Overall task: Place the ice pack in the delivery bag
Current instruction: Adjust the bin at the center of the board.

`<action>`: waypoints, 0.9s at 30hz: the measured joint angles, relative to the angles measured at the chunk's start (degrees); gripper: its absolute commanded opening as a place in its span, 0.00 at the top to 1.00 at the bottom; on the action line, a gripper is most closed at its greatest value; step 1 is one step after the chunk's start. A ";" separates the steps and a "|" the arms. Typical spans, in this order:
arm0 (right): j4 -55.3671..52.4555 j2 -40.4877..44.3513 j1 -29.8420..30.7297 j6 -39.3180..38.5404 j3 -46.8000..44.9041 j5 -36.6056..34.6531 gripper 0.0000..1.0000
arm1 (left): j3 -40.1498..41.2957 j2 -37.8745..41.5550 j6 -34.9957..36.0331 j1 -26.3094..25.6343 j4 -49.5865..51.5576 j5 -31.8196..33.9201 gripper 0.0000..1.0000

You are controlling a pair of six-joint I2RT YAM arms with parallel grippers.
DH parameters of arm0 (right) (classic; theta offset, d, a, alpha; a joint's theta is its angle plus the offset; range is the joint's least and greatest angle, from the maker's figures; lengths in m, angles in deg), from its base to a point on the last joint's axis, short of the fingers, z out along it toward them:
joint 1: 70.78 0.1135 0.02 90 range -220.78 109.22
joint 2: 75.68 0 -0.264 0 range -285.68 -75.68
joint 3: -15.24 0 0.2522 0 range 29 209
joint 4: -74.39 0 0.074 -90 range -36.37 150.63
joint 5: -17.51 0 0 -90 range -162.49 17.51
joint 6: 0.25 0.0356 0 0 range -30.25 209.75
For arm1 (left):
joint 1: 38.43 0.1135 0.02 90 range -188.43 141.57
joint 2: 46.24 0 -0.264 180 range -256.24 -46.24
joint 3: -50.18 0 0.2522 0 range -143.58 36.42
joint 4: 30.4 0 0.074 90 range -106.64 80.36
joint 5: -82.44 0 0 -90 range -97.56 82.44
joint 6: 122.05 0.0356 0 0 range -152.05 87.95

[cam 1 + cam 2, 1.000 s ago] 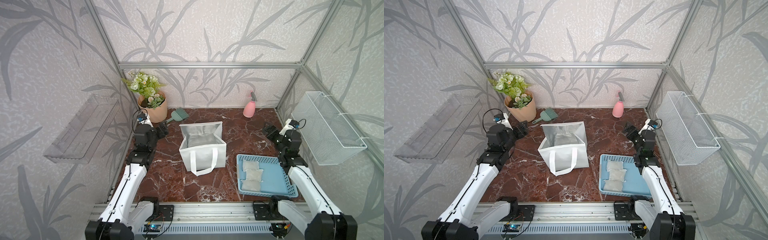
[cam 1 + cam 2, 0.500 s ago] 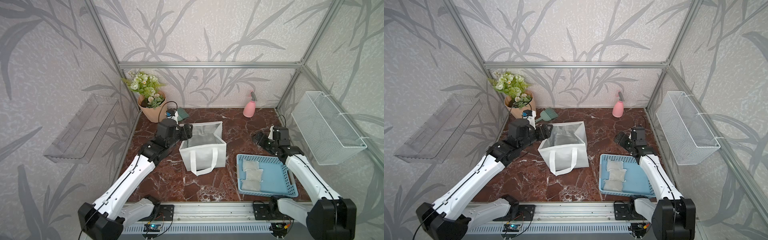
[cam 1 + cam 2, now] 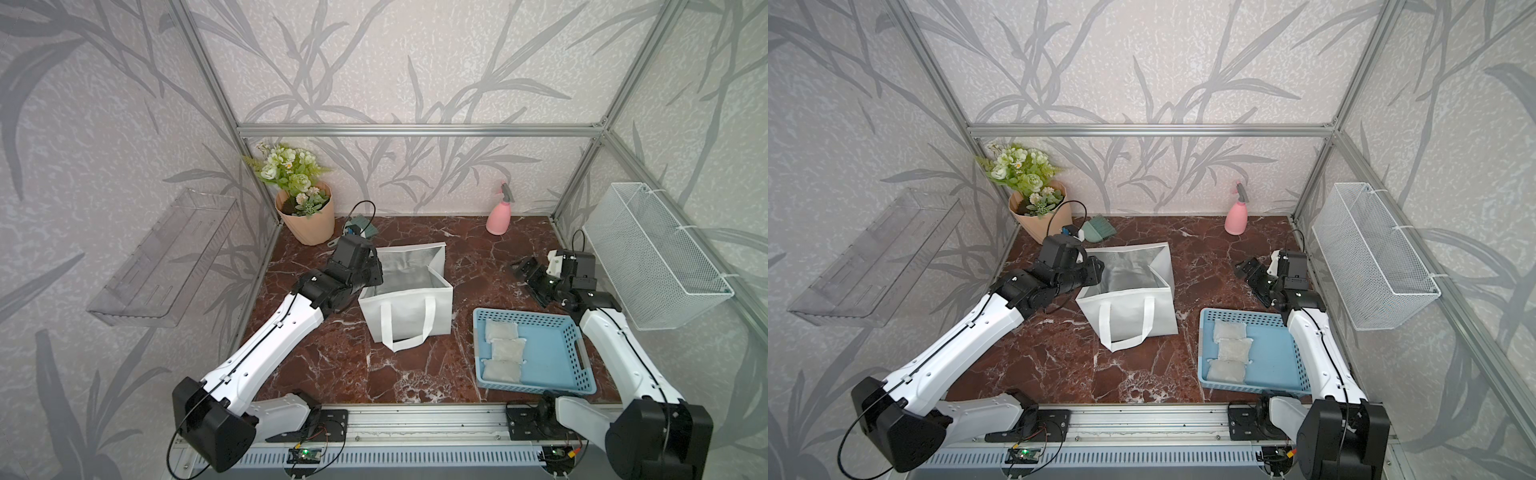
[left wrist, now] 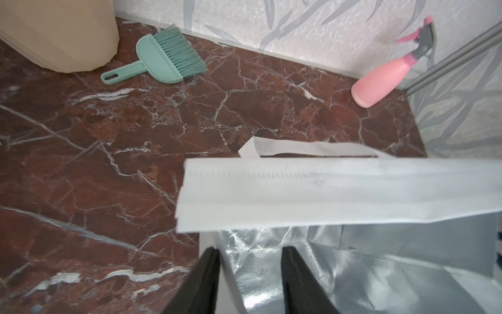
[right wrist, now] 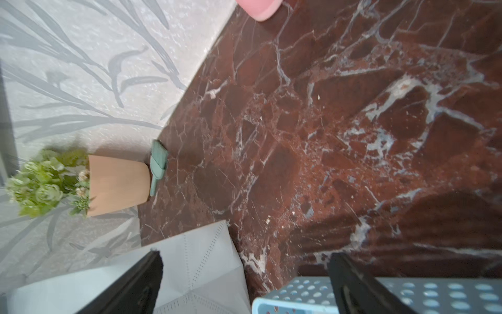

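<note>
**Scene from above, task not yet begun.** The red marble counter [image 3: 332,365] fills the lower middle of both top views. At frame centre stands the delivery bag [image 3: 405,309], white fabric lined with foil. Its mouth is open, and no pack shows inside. Lower right of centre, a blue tray [image 3: 548,357] holds three ice packs [image 3: 508,350] in a touching column along its left side. The left tool [image 4: 250,248] has its jaws apart astride the bag's left wall, not pinching it. The right tool [image 5: 245,254] is spread wide and empty, above the counter just beyond the tray's far rim. The packs look soft and pillowy, probably heavy for their size and slick. A pack is best pinched across its middle, since the edges would likely sag. No brand, label or writing is legible.
</note>
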 measured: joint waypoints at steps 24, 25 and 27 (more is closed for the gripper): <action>-29.59 9.07 19.26 9.51 -9.31 -21.97 0.01 | -0.35 -0.42 2.08 -0.52 2.78 0.02 0.99; -29.27 9.81 19.52 11.87 -10.62 -21.62 0.01 | -0.35 -0.42 2.10 -0.52 2.73 0.00 0.99; -28.59 10.29 19.78 14.97 -12.22 -21.66 0.01 | -0.35 -0.42 2.19 -0.52 2.60 -0.02 1.00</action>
